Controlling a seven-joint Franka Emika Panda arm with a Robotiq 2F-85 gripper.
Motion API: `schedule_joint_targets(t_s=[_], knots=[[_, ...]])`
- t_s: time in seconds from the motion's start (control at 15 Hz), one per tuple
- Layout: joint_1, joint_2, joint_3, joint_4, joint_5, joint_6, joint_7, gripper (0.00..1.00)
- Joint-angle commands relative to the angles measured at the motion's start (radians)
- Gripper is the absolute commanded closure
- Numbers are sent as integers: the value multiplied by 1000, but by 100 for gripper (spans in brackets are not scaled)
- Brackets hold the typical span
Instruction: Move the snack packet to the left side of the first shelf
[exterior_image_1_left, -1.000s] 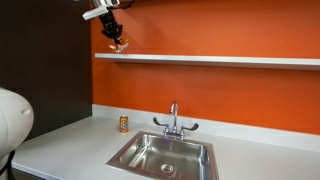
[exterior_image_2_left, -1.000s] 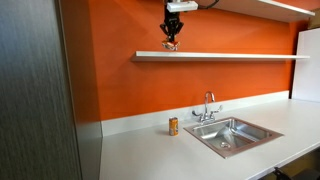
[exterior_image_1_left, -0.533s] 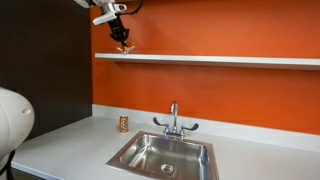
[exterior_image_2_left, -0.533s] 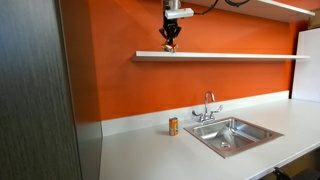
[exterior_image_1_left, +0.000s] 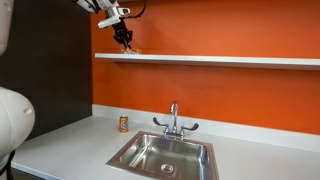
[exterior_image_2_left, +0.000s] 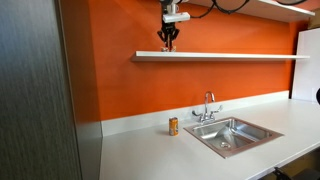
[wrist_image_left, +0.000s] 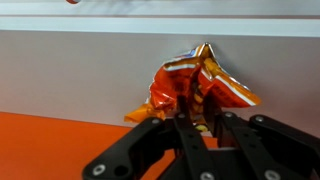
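Note:
The orange-red crinkly snack packet (wrist_image_left: 218, 84) is between my gripper's fingers (wrist_image_left: 200, 120), which are opening. In both exterior views the gripper (exterior_image_1_left: 125, 38) (exterior_image_2_left: 168, 38) reaches down over the left end of the long white first shelf (exterior_image_1_left: 220, 60) (exterior_image_2_left: 230, 56). The packet (exterior_image_1_left: 131, 48) (exterior_image_2_left: 167, 48) is at the shelf's top surface; I cannot tell if it touches. In the wrist view the shelf (wrist_image_left: 70, 70) fills the background behind the packet.
Below is a white countertop (exterior_image_2_left: 150, 150) with a steel sink (exterior_image_1_left: 165, 155) and tap (exterior_image_1_left: 174, 118). A small upright can (exterior_image_1_left: 124, 123) (exterior_image_2_left: 173, 126) stands on the counter by the wall. A dark panel (exterior_image_2_left: 35, 90) lies beyond the shelf's left end.
The gripper has carried the packet in toward the orange wall, from in front of the shelf's left end to over it.

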Motion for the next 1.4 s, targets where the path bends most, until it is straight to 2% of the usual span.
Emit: schedule_joint_targets(t_s=[0.0, 0.27, 0.4, 0.87, 1.33], knots=[[8, 42, -4, 80, -21, -60, -9, 42], [13, 35, -3, 85, -32, -78, 1, 12], [14, 25, -3, 78, -33, -83, 3, 0], [7, -40, 0, -2, -14, -70, 9, 0], [11, -244, 8, -249, 0, -41, 44, 0]])
